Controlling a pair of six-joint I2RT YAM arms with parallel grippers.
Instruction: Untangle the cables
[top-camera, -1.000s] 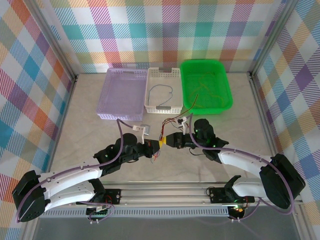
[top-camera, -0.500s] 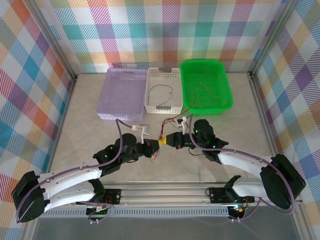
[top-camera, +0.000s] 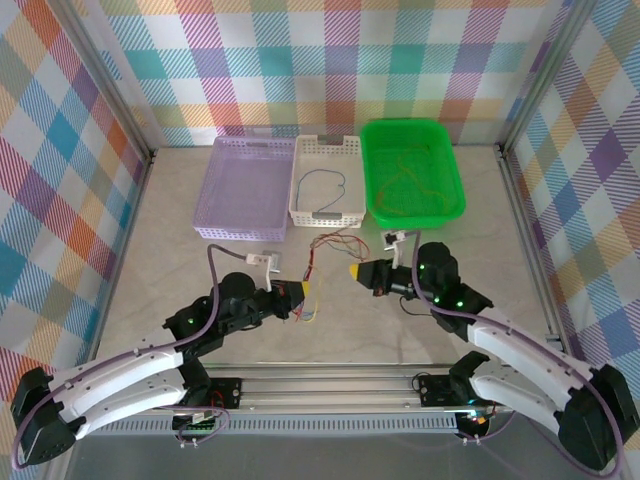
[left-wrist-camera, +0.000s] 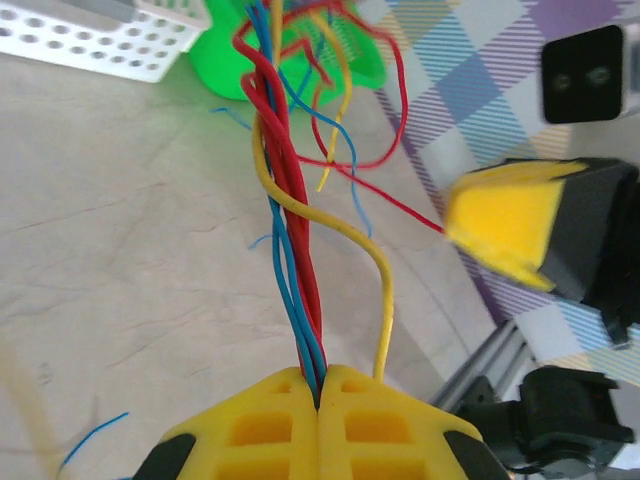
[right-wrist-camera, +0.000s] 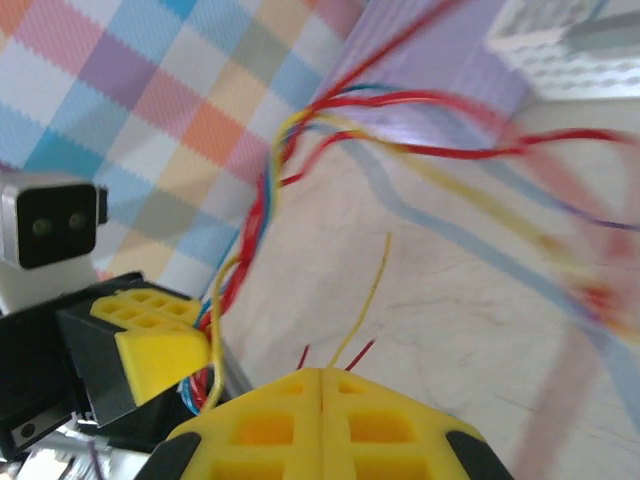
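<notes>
Cables, hair-thin, limp and nearly weightless, run twisted between my 2 grippers over the pale table; left gripper pinched tight on the red-blue-yellow braid; right gripper closed on loose red and yellow ends. I'd grip near the twist and pull gently, since the wires look slippery. Purple basket, white basket and green basket stand beyond, with plaid walls close around.
</notes>
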